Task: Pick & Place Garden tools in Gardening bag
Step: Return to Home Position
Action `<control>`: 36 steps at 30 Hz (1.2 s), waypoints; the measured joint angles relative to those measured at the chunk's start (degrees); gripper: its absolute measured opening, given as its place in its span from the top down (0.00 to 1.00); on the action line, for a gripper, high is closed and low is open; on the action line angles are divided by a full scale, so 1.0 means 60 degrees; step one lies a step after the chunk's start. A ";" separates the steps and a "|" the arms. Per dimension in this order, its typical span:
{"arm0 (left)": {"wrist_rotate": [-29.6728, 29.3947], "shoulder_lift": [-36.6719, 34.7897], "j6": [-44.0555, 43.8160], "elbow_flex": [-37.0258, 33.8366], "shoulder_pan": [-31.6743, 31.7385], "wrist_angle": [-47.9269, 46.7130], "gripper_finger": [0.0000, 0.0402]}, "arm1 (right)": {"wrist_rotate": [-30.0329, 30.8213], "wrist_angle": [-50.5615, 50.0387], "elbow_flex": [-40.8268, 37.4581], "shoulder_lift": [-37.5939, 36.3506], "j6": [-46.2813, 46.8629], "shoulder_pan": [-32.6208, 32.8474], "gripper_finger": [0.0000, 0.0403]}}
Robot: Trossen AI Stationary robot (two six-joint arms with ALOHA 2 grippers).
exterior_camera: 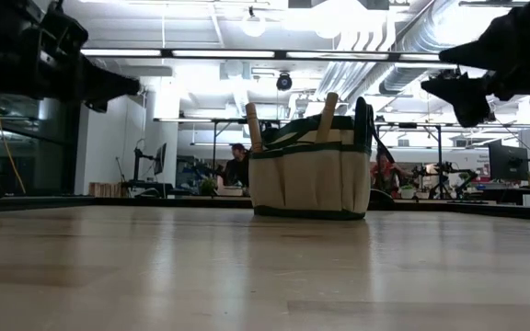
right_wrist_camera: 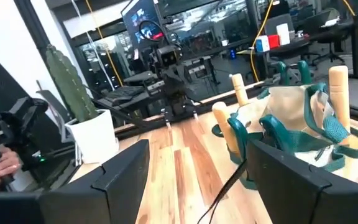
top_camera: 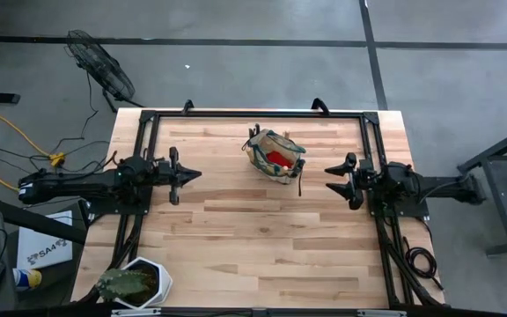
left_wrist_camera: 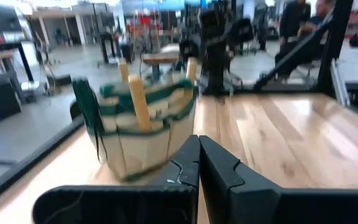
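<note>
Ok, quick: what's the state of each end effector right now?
Left end effector: closed, holding nothing.
Right end effector: open, holding nothing.

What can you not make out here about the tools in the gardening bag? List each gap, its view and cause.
1. Tool heads: low view, the gardening bag's wall hides all but two wooden handles.
2. Bag contents: high view, too small; only a red patch shows.
3. Green loops: right wrist view, shears' grips or bag straps, cannot tell.
Left gripper, shut, and right gripper, open, flank the bag.
</note>
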 joint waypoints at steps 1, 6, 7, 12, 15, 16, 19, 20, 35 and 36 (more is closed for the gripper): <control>-0.0011 -0.0049 -0.0028 -0.0003 0.0000 -0.0152 1.00 | -0.0098 -0.0301 -0.0003 -0.0264 -0.0001 -0.0056 0.35; -0.0629 -0.0231 -0.0198 -0.0022 0.0000 -0.0717 1.00 | -0.0310 -0.1083 -0.0003 -0.0653 -0.0061 -0.0200 0.35; -0.0729 -0.0230 -0.0198 -0.0025 0.0000 -0.0834 1.00 | -0.0249 -0.1076 -0.0003 -0.0628 -0.0112 -0.0200 0.35; -0.0386 -0.0233 -0.0201 -0.0035 0.0000 -0.1014 1.00 | 0.0521 -0.0973 -0.0003 -0.0482 -0.0503 -0.0200 0.35; -0.0305 -0.0230 -0.0200 -0.0040 0.0000 -0.1137 1.00 | 0.0543 -0.0970 -0.0003 -0.0401 -0.0500 -0.0200 0.35; -0.0157 -0.0230 -0.0197 -0.0040 0.0000 -0.1186 1.00 | 0.0515 -0.0967 -0.0003 -0.0401 -0.0495 -0.0200 0.35; 0.0551 -0.0230 -0.0182 -0.0044 0.0000 -0.1191 1.00 | 0.0416 -0.0974 -0.0003 -0.0387 -0.0496 -0.0198 0.35; 0.0803 -0.0230 -0.0153 -0.0046 0.0000 -0.1142 1.00 | 0.0379 -0.0971 -0.0004 -0.0387 -0.0495 -0.0200 0.35; 0.2442 -0.1754 0.0239 -0.0051 0.0004 -0.0642 1.00 | 0.0328 -0.0970 -0.0010 -0.0387 -0.0495 -0.0196 0.35; 0.2948 -0.1924 0.0210 -0.0051 0.0004 -0.0659 1.00 | 0.0328 -0.0970 -0.0010 -0.0387 -0.0492 -0.0196 0.35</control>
